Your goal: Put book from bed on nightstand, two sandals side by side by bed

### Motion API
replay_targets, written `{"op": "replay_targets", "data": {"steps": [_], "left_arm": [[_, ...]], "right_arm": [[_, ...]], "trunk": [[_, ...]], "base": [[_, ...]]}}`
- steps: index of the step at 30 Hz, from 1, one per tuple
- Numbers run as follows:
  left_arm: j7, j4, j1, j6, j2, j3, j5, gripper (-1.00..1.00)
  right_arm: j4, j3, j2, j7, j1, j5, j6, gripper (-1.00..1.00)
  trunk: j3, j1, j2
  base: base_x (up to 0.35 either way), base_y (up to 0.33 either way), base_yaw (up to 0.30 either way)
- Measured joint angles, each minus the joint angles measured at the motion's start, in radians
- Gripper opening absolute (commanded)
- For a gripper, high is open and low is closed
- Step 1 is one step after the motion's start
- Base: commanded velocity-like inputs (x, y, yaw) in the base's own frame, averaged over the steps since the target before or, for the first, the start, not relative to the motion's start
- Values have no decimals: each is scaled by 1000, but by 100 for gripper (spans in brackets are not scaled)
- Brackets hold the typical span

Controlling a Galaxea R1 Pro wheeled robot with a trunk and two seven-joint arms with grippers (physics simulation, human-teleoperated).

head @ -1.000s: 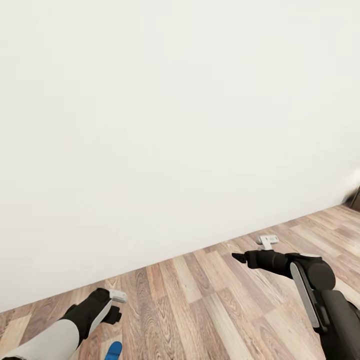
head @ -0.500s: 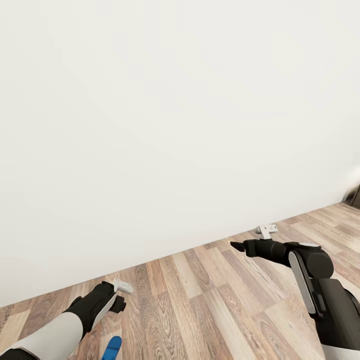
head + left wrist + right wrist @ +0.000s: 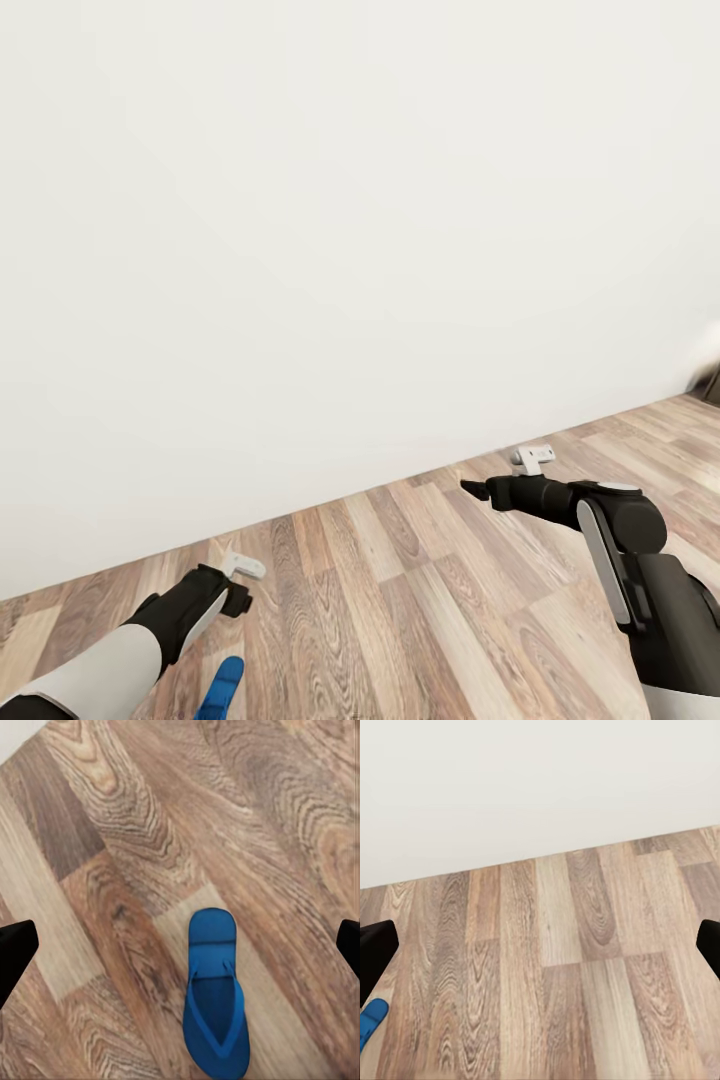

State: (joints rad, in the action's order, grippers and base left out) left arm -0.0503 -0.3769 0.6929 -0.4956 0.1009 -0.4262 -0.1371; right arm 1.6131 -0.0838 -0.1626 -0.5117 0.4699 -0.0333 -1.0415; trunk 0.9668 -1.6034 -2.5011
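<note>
Your head camera looks forward and down at the wall (image 3: 340, 250) and floor (image 3: 420, 590) from well back, your left wrist camera faces straight down close over the sandal (image 3: 216, 1009), and your right wrist camera looks low along the same floor toward that wall, catching that sandal too.

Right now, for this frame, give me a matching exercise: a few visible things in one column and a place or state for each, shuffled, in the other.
Things:
1. sandal
2. left gripper
3. right gripper
4. wall

States:
A. open, facing bare planks and the wall's base
B. white, meeting the wood floor
C. open, above the blue footwear
D. flat on the planks, straps up

Pairs: 1-D, 2-C, 3-A, 4-B
</note>
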Motion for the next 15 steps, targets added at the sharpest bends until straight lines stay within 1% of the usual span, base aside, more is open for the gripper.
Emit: {"op": "replay_targets", "data": {"steps": [4,15], "left_arm": [[17,2,0,9,1,-1,1,100],[26,6,0,14,6,0,0,100]], "right_arm": [[0,0,0,0,0,0,0,100],[0,0,0,0,0,0,0,100]], "trunk": [[15,-2,-1],[58,-7,-4]], "base": [[0,0,0],[0,0,0]]}}
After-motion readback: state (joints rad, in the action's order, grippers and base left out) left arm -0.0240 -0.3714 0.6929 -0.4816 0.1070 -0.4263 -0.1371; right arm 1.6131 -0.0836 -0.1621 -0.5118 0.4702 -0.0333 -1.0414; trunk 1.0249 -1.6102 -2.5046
